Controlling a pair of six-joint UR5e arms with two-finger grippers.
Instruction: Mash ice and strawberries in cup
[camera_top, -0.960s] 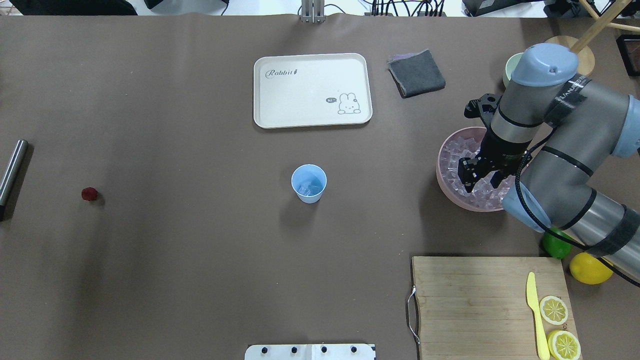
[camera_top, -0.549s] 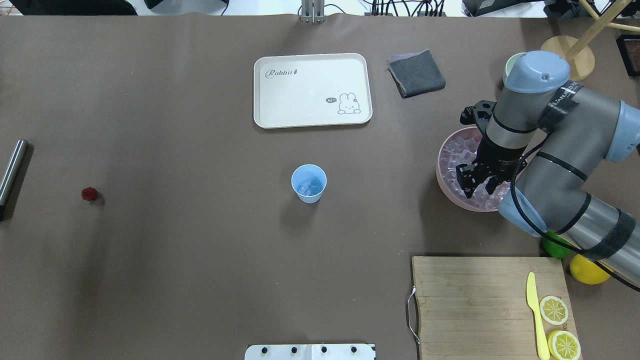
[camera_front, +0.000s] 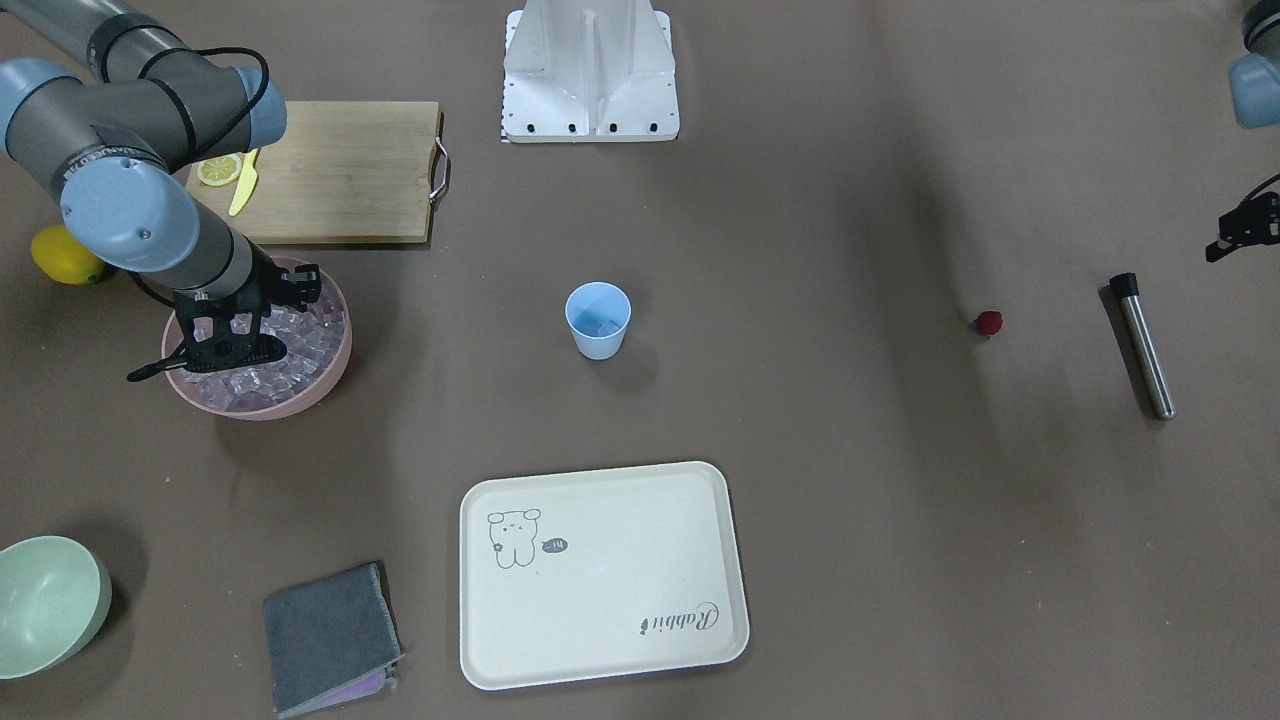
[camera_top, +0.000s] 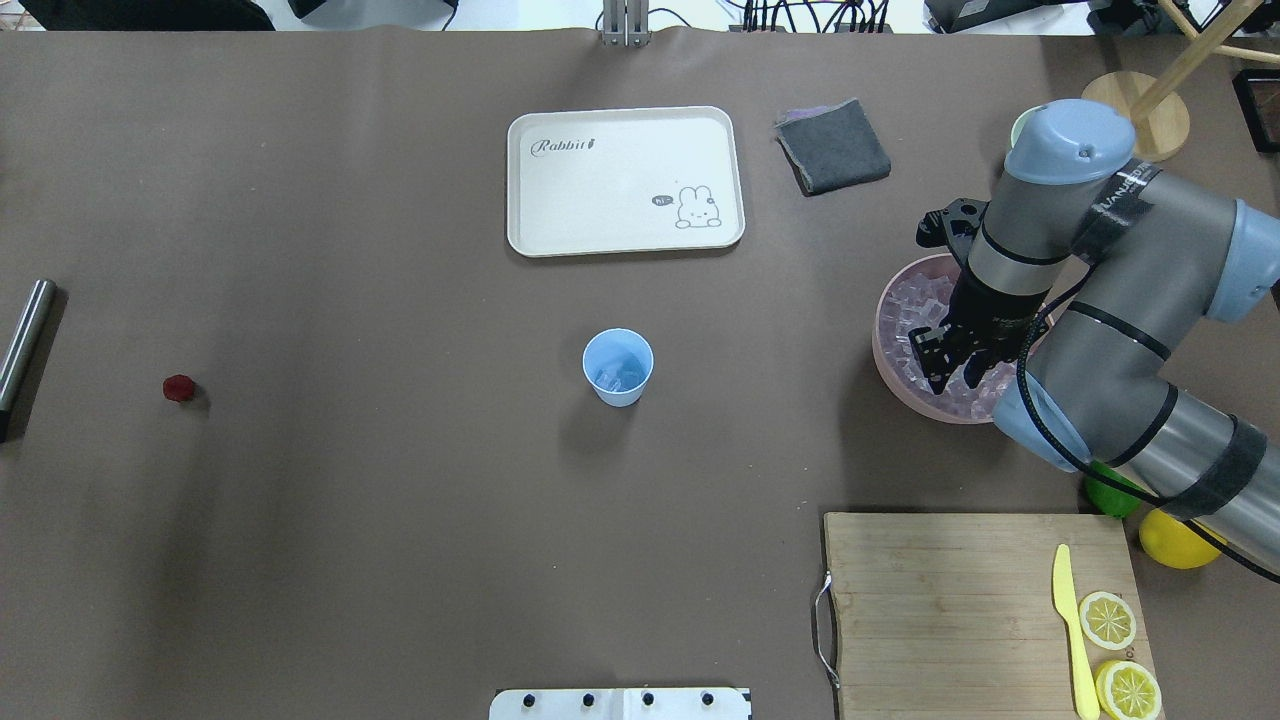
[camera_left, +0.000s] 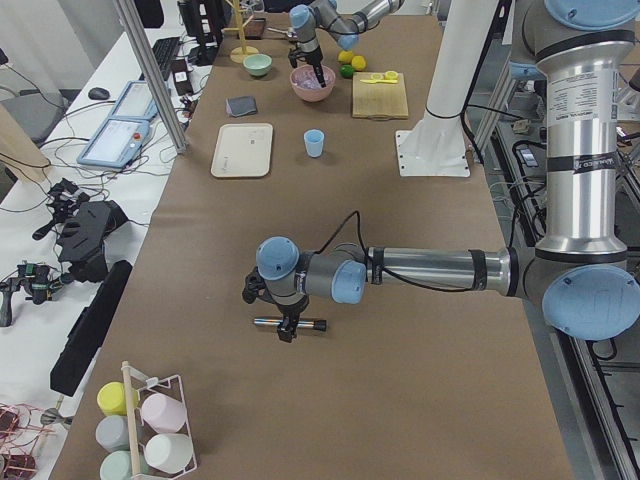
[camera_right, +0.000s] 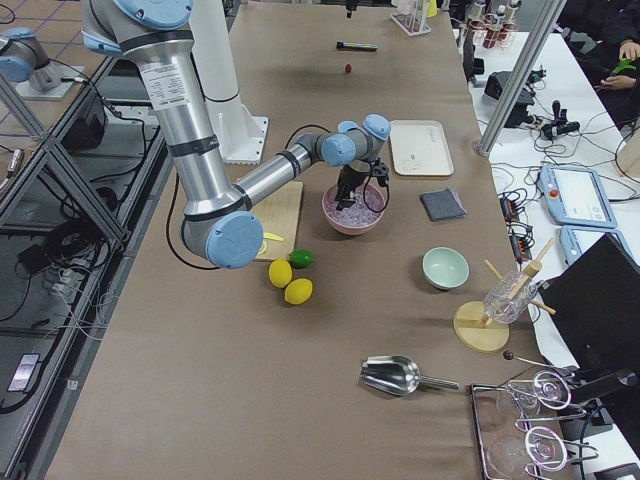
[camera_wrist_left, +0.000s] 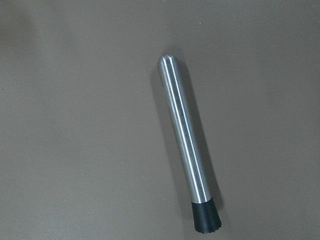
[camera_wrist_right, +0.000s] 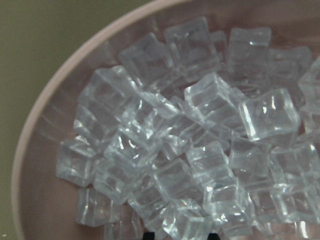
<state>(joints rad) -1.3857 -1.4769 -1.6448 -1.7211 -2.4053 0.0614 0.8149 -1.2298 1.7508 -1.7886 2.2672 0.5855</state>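
The light-blue cup (camera_top: 618, 367) stands upright mid-table with a few ice cubes (camera_top: 618, 378) in it; it also shows in the front view (camera_front: 598, 318). A heap of ice (camera_wrist_right: 200, 150) fills the pink bowl (camera_top: 885, 340). My right gripper (camera_top: 955, 372) is open, its tips (camera_wrist_right: 181, 235) down among the cubes in the bowl. The strawberry (camera_top: 179, 388) lies alone at far left. My left gripper (camera_left: 285, 330) hovers over a steel muddler (camera_wrist_left: 186, 145) at the table's left end; it is wide open.
A cream tray (camera_top: 625, 180) and a grey cloth (camera_top: 833, 146) lie at the back. A wooden cutting board (camera_top: 950, 600) with a yellow knife and lemon slices is at front right. A lime (camera_top: 1105, 490), a lemon (camera_top: 1170, 540) and a pale green bowl (camera_front: 45, 600) flank my right arm.
My right arm has barely moved and the gripper is still among the ice in the pink bowl. Cup, strawberry and muddler have not moved.
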